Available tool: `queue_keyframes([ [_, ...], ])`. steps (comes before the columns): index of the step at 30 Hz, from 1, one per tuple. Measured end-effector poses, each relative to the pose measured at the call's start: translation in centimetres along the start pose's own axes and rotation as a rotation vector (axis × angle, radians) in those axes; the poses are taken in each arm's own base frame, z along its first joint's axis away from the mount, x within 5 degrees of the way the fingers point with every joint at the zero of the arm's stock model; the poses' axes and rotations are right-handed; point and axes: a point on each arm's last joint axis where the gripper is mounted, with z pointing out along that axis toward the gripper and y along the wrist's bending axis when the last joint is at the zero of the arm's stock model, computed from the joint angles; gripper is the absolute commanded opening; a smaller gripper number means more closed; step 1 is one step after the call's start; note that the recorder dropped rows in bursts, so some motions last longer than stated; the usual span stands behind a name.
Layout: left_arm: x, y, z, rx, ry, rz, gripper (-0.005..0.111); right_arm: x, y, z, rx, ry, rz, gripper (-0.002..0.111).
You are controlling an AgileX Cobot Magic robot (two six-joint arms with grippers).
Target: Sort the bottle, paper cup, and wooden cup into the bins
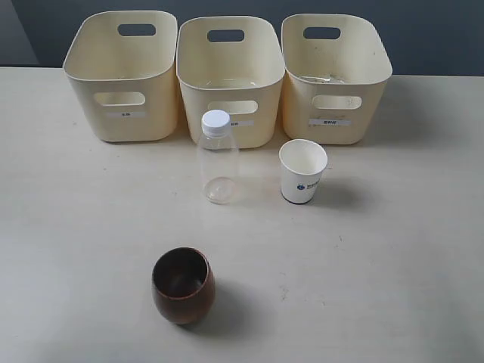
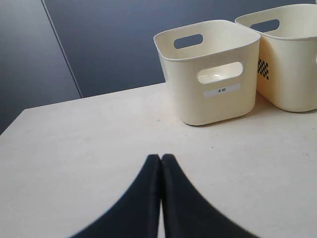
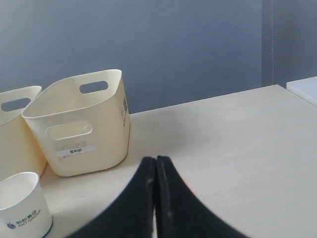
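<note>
1. Left hand point(image 2: 161, 158): fingers pressed together, holding nothing, above the table point(image 2: 74, 148).
2. Right hand point(image 3: 155, 161): likewise closed, empty.
3. Bottle point(image 1: 218, 159), paper cup point(image 1: 302, 172) and wooden cup point(image 1: 183, 285) stand before the bins point(image 1: 231, 83).

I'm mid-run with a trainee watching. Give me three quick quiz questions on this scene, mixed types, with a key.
1. True or false: the wooden cup already sits in a bin.
2. Which stands directly in front of the middle bin? A) bottle B) paper cup C) wooden cup
3. Fill in: both the left gripper and right gripper are ____.

Key: 1 false; 2 A; 3 shut.
</note>
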Motion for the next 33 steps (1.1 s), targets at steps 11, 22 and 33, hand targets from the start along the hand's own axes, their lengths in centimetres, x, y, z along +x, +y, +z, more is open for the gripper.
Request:
queue_keyframes([
  [11, 0.0, 0.0, 0.0, 0.0, 0.0, 0.0, 0.0, 0.3, -0.09, -0.01, 0.01, 0.033, -0.012, -0.001],
  [22, 0.0, 0.0, 0.0, 0.0, 0.0, 0.0, 0.0, 0.31, -0.09, -0.01, 0.01, 0.034, -0.012, -0.001],
  [33, 0.0, 0.0, 0.0, 0.0, 0.0, 0.0, 0.0, -0.13, 0.02, 0.0, -0.002, -0.014, -0.014, -0.001],
])
